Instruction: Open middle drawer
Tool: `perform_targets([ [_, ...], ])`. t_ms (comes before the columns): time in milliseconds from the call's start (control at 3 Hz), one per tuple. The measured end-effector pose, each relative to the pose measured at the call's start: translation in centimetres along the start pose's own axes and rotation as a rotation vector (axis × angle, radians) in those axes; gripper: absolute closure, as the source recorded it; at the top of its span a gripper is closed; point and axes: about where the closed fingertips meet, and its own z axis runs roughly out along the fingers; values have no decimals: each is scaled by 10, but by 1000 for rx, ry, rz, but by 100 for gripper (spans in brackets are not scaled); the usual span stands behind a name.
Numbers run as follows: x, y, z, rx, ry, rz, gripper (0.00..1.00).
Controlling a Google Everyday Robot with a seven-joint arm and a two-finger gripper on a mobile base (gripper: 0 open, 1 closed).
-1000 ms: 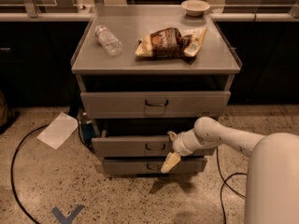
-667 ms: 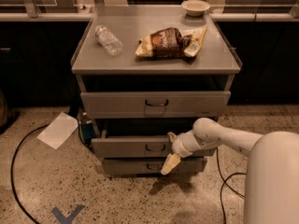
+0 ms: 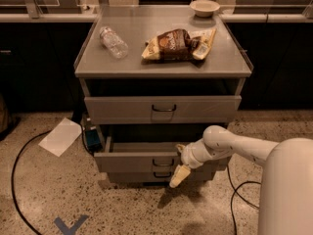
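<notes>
The grey cabinet (image 3: 161,65) has three drawers. The middle drawer (image 3: 129,161) is pulled partly out, and a strip of its grey inside (image 3: 142,147) shows behind the front. Its small dark wire handle (image 3: 163,163) sits at the centre of the front. My gripper (image 3: 178,163) is at the right part of that drawer's front, just right of the handle and against the front. My white arm (image 3: 230,146) reaches in from the right. The taller top drawer (image 3: 161,109) sits above. The bottom drawer (image 3: 146,176) is mostly hidden under the middle one.
On the cabinet top lie a clear plastic bottle (image 3: 113,42), a brown chip bag (image 3: 178,44) and a white bowl (image 3: 205,7). A white sheet (image 3: 60,136) and a black cable (image 3: 19,180) lie on the floor to the left. Dark counters stand behind.
</notes>
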Motion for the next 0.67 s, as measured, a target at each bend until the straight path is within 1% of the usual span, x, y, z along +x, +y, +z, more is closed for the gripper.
perform_targets([
  [333,1,1,2,-6,0,5,0],
  [667,6,17,6,-48,3,5,0],
])
